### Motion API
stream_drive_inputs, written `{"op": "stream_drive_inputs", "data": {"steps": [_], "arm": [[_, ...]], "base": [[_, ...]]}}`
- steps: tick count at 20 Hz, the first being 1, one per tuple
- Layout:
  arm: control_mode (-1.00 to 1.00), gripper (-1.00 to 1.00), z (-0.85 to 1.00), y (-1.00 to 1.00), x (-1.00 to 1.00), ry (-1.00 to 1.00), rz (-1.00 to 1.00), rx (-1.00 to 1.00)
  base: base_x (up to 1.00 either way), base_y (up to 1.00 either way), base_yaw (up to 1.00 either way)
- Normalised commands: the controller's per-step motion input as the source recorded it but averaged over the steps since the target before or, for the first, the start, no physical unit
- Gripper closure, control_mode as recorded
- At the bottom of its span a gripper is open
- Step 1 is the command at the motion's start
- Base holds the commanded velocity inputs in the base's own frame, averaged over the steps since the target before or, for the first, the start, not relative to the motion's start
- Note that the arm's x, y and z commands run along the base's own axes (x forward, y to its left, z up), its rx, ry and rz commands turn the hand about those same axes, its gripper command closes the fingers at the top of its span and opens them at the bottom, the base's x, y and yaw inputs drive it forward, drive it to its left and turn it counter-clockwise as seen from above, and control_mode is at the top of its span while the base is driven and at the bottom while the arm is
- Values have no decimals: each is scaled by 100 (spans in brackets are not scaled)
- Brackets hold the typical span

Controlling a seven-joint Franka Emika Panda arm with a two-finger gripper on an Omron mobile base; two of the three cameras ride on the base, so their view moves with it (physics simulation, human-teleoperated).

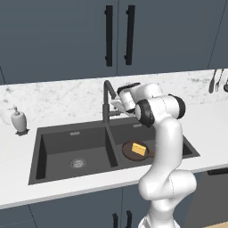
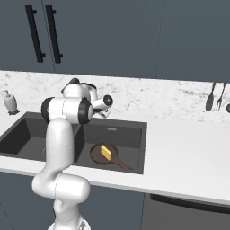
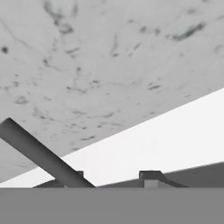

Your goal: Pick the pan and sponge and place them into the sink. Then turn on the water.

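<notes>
To the right of the faucet (image 1: 107, 100), at frame centre, my pincer (image 1: 116, 105) hovers by its handle, ready for the water; whether it is clenched I cannot tell. Lower right, the pan (image 1: 135, 150) lies in the sink (image 1: 58, 129)'s right basin, the sponge (image 1: 139, 148) resting on it.

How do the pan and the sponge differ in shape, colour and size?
The pan is round and dark brown; the sponge is a yellow block. The pan is much wider than the sponge and bears it. Both lie in the sink's right basin.
</notes>
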Motion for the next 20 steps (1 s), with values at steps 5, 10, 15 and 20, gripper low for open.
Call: {"op": "stream_drive_inputs", "data": {"steps": [5,10,15,20], "arm": [[-100,100,-10,-1,0,-3,-1,31],[-100,100,-1,-5,0,0,-7,36],[-100,100,0,-1,0,2,-15,25],[-100,100,-1,-4,0,5,-16,14]], "base": [[0,0,0],[0,0,0],[0,0,0],[0,0,0]]}}
